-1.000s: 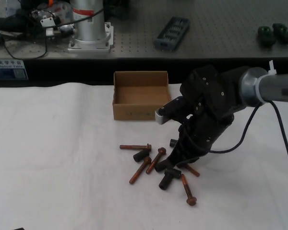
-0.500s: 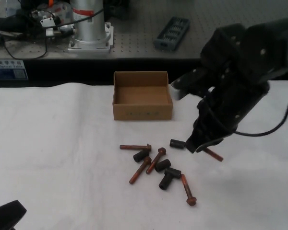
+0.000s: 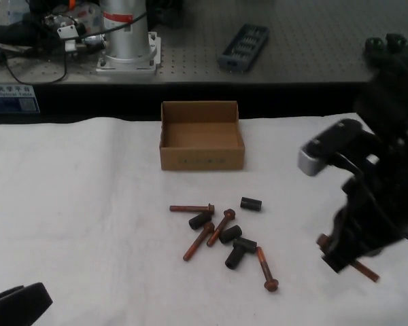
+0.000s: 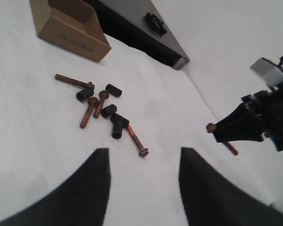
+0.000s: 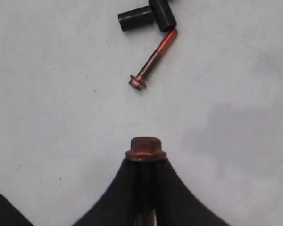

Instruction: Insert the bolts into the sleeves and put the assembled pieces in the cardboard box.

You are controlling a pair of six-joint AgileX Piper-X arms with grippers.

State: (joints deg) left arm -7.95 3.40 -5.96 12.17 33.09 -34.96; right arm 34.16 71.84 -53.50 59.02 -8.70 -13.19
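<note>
Now, right gripper [image 3: 338, 252]: we are clenching one bolt [image 5: 146, 149], well apart from the sleeves [image 3: 251, 204].
Left gripper [image 4: 144, 160]: hanging released, empty.
Risk: tilted bolt may be missing a sleeve's bore.

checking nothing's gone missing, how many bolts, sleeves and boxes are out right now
bolts: 5, counting the bolt in the right gripper
sleeves: 5
cardboard box: 1
total: 11
</note>
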